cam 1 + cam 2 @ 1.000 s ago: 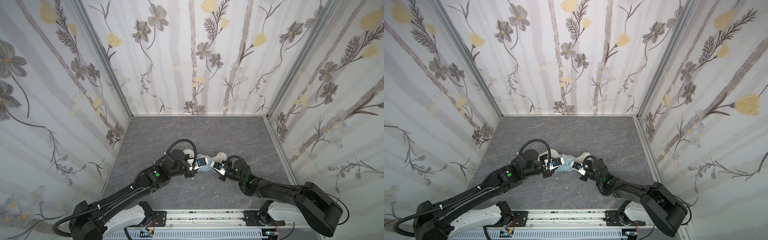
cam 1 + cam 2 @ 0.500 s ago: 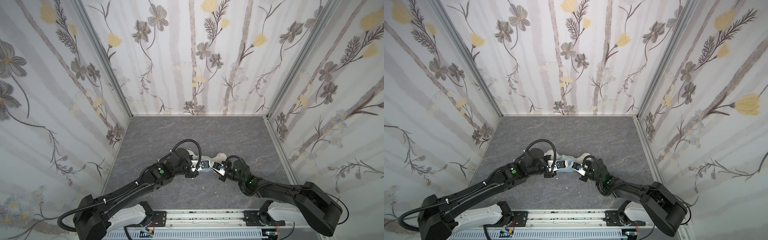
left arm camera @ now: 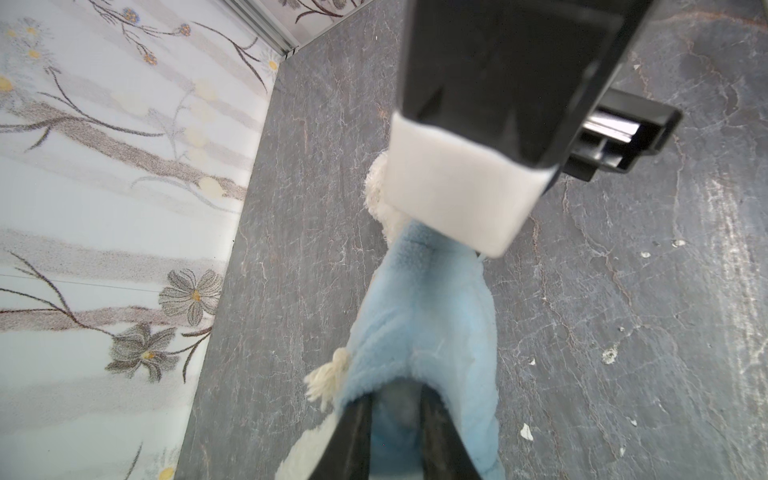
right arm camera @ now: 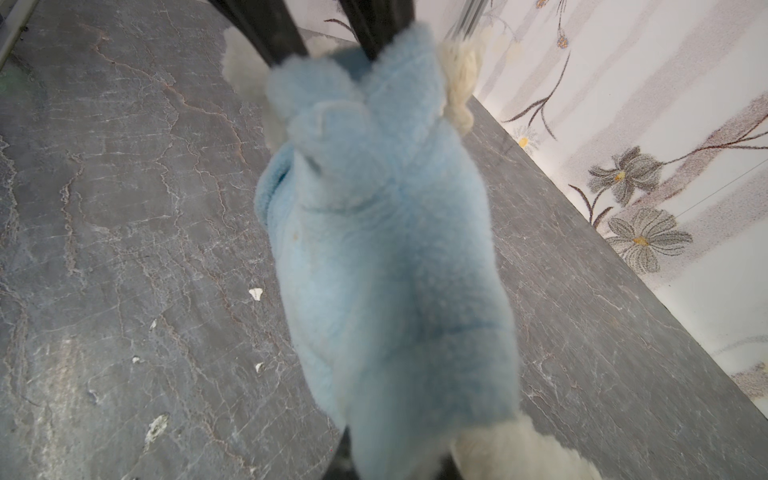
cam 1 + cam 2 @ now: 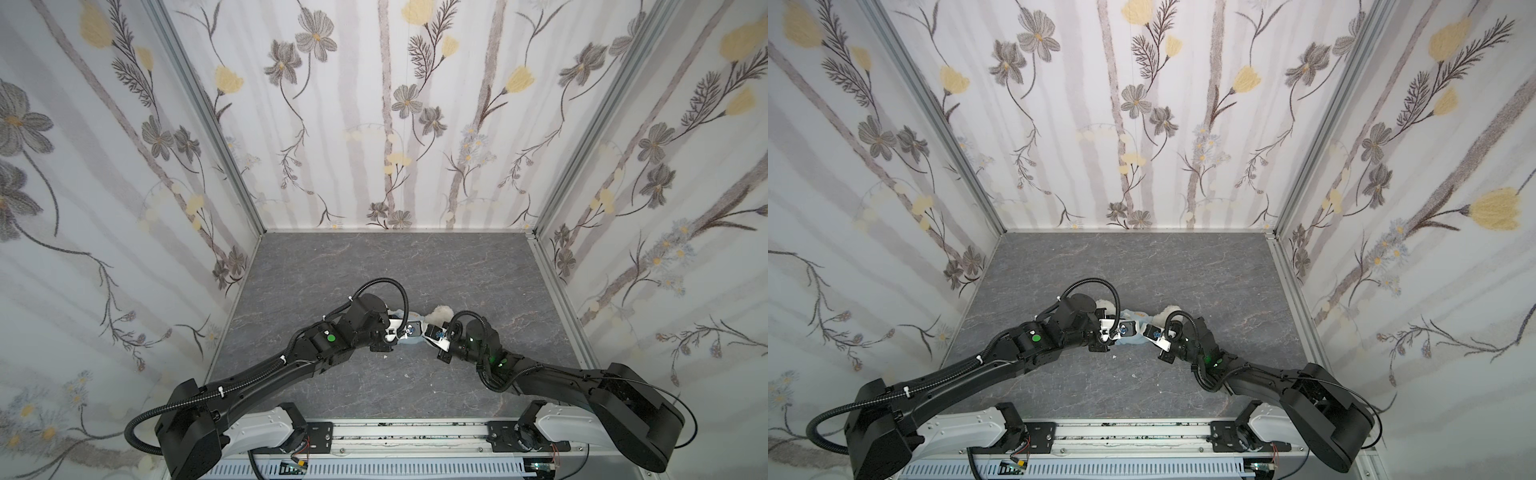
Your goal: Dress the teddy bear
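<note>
- The teddy bear (image 5: 441, 312) is found in the lower middle of both top views, over the grey table (image 5: 374, 266) and between the two arms. Only tufts of its white fur (image 5: 1170, 312) are seen there. The rest is covered by the arms and by cloth.
- A light-blue hoodie (image 5: 409, 341) is stretched between the two grippers, just below that fur in the picture. Whether the bear is resting on the table or is lifted off it cannot be told.
- The left gripper (image 5: 407, 333) is set at the left end of the hoodie. In the left wrist view its fingers (image 3: 353, 436) are seen a narrow way apart, with blue cloth filling the gap. Whether that cloth is clamped cannot be told.
- The right gripper (image 5: 430, 332) is set at the right end and is closed on a fold of the hoodie. In the left wrist view the cloth is drawn to a narrow neck at its white tip (image 3: 465, 216), with white fur (image 3: 380, 195) just beside it.
- In the right wrist view the middle is filled by the hoodie (image 4: 386, 249). White fur (image 4: 528, 455) is seen at the end nearest the camera, and the left gripper's black fingers (image 4: 274, 33) at the far end.
- A cream cord tassel (image 3: 328, 378) is seen at the hoodie's edge, near the left fingers.
- Small white crumbs (image 4: 255, 293) are scattered on the table near the hoodie.
- The table is enclosed on three sides by flowered walls (image 5: 374, 124).
</note>
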Motion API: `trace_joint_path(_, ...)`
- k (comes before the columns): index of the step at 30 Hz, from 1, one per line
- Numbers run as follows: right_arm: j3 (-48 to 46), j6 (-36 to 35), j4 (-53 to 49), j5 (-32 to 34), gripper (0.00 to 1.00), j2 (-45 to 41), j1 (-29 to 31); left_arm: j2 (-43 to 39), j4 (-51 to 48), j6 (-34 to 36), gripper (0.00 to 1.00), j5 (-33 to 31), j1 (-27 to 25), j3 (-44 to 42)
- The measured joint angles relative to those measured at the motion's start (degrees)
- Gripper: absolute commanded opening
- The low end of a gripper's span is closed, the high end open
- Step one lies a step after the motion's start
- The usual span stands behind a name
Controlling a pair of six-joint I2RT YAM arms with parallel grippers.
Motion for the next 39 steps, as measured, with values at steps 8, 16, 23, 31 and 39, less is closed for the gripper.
trace_joint_path(8,-0.5,0.0,0.3,-0.3,0.0,-0.2,0.2,2.4,-0.2,0.2,0.3,1.5,0.1,1.7)
trace_joint_path(16,-1.8,0.7,2.3,-0.7,0.0,-0.3,0.8,5.5,-0.1,0.0,0.35,4.9,0.2,3.3)
trace_joint_path(23,-2.4,2.5,3.7,-1.4,0.0,-0.5,1.1,9.3,1.3,-1.1,0.26,7.6,0.9,3.7)
trace_joint_path(31,-4.3,5.9,8.2,-1.8,0.0,0.0,1.2,8.6,1.8,-3.2,0.0,11.0,2.8,4.2)
trace_joint_path(39,-8.7,15.1,19.6,0.2,0.0,0.6,0.6,1.2,3.4,-6.3,0.0,18.8,7.3,0.7)
